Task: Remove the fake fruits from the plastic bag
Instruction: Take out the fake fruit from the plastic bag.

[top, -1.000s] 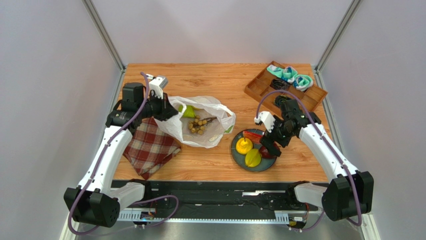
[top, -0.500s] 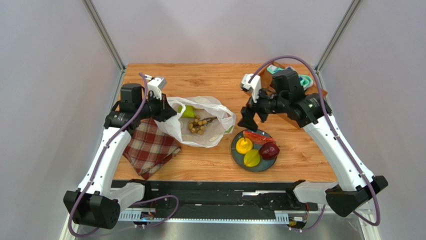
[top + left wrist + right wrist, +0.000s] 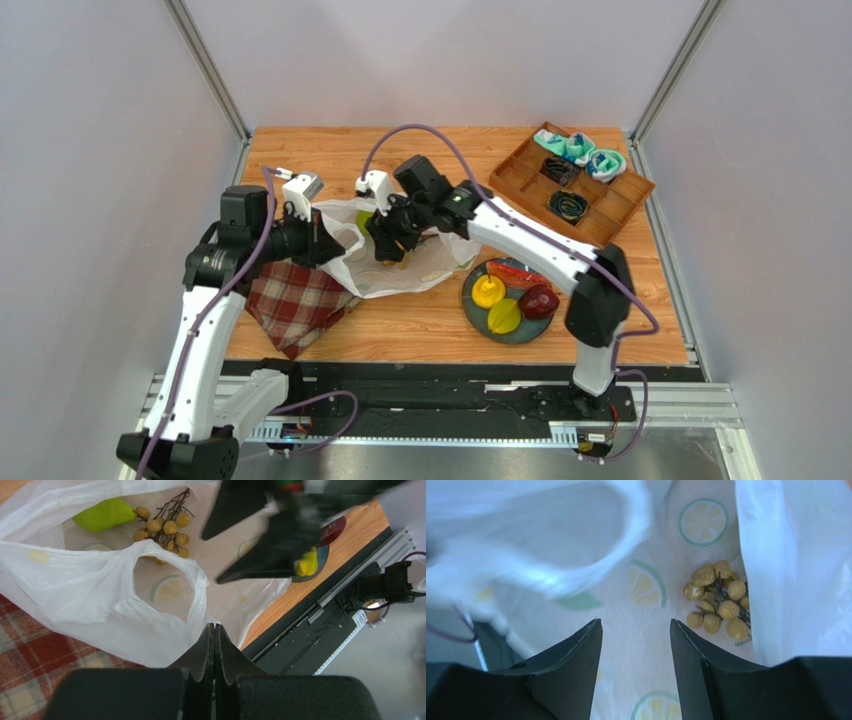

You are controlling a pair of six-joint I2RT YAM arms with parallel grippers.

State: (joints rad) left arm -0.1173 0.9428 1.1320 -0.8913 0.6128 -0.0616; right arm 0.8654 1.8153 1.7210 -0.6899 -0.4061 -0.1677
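Observation:
The white plastic bag [image 3: 425, 265] lies open at the table's middle. My left gripper [image 3: 323, 247] is shut on its left rim [image 3: 200, 600] and holds it up. My right gripper [image 3: 386, 248] is open and empty, pointing down into the bag's mouth [image 3: 636, 622]. The brown grape bunch [image 3: 718, 602] lies on the bag's floor just right of its fingers. The green pear [image 3: 102, 514] lies beside the grapes [image 3: 165, 527]. A dark plate [image 3: 478, 318] holds the red apple [image 3: 538, 300], the watermelon slice [image 3: 515, 272] and two yellow fruits [image 3: 490, 292].
A red plaid cloth [image 3: 300, 300] lies under my left arm, left of the bag. A wooden divided tray [image 3: 610, 210] at the back right holds teal rolled socks [image 3: 580, 150]. The plate sits just right of the bag.
My right gripper left the apple on the plate, rose, and swung left to the bag's mouth. My left gripper, still holding the rim, shifted slightly toward the front.

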